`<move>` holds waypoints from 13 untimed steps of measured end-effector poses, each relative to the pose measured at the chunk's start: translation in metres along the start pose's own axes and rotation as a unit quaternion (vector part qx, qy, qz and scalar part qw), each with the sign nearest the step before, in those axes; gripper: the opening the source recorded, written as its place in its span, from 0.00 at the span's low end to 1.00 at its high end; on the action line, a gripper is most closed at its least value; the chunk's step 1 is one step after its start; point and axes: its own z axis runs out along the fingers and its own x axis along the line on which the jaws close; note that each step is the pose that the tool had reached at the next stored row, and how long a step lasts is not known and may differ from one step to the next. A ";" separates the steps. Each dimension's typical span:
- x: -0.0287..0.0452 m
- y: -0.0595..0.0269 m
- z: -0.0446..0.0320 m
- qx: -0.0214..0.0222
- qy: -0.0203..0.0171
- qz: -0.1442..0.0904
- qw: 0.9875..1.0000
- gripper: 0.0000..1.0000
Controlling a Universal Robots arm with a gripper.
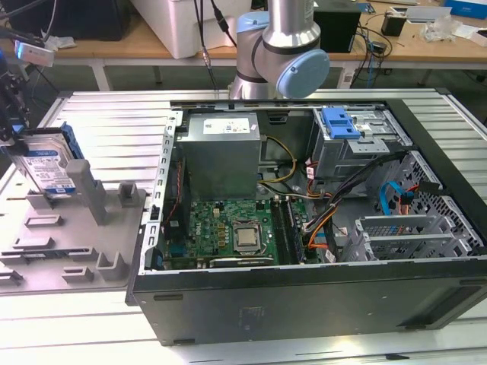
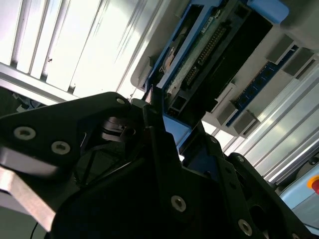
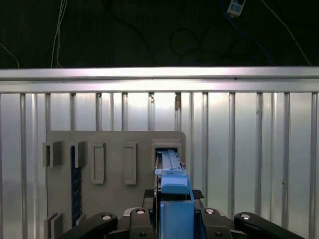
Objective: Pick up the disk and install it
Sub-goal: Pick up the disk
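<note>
One disk (image 1: pixel 47 169) was seen at the exterior view's left, stood on edge and tilted over the grey fixture (image 1: pixel 84 247). Its lower end was at or just above a slot beside a grey post; whether it was clear of the slot could not be told. The gripper (image 3: pixel 174 198) was seen in the first wrist view with the jaws closed narrow on the blue carrier frame at the disk's upper end. The frame was gripped rather than the silver body, judged so that the label and board were spared and the far end was left free. What looked like the disk's circuit-board side was shown in the second wrist view, stretched away from the gripper. The open computer case (image 1: pixel 304 308) was laid on its side on the ribbed counter (image 1: pixel 106 114), just beside the fixture, so that its inside was reachable from above. A drive cage with a blue carrier (image 1: pixel 340 122) was noted inside the case toward the exterior view's right, well apart from the held disk. Installation was judged not yet done; pick-up was judged under way.
</note>
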 end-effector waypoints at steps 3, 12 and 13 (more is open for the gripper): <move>0.0002 0.0000 -0.0034 0.000 0.000 0.000 1.000 0.36; 0.0007 -0.0001 -0.0127 0.000 0.000 0.000 1.000 0.36; 0.0008 -0.0001 -0.0140 0.000 0.000 0.000 1.000 0.36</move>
